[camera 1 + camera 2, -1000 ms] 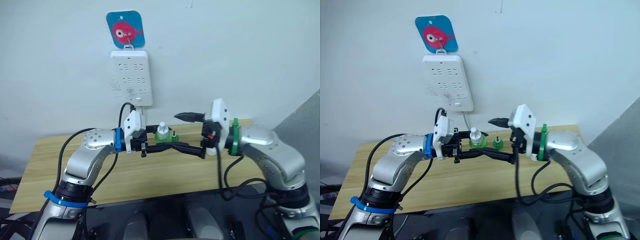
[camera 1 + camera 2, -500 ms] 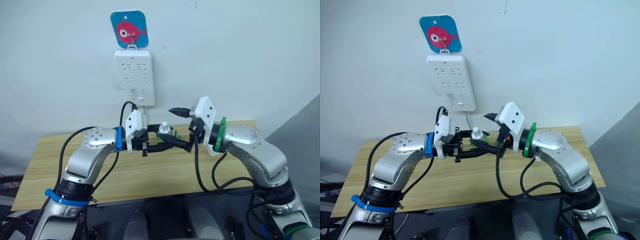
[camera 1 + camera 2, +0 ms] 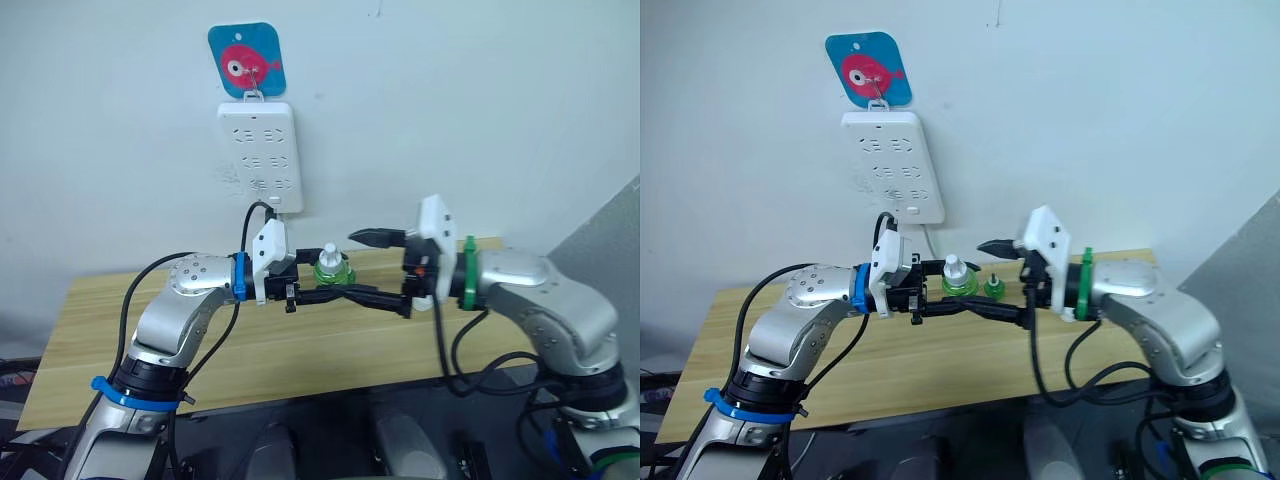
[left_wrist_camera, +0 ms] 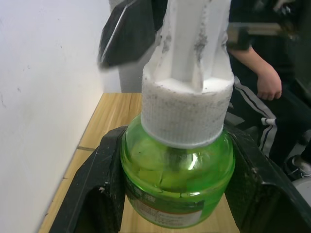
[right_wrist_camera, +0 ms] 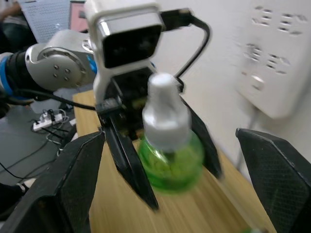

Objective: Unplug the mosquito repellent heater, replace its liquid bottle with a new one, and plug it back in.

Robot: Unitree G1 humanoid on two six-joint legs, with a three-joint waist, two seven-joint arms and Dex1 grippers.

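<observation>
Holding bottle (image 4: 177, 170) by green glass belly, left claw (image 3: 322, 287) clenched. Right claw (image 3: 995, 280) released, opposite. Glass looks slippery, fragile, light: you take white cap (image 4: 187, 104).

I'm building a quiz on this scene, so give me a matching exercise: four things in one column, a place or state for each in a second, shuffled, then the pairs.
Things:
1. green bottle
2. right gripper
3. power strip
4. fish sticker

Places or states:
A. on the wall, above the strip
B. jaws spread, facing the bottle
C. clamped in the left gripper
D. hung on the wall, over the table

Pairs: 1-C, 2-B, 3-D, 4-A
</observation>
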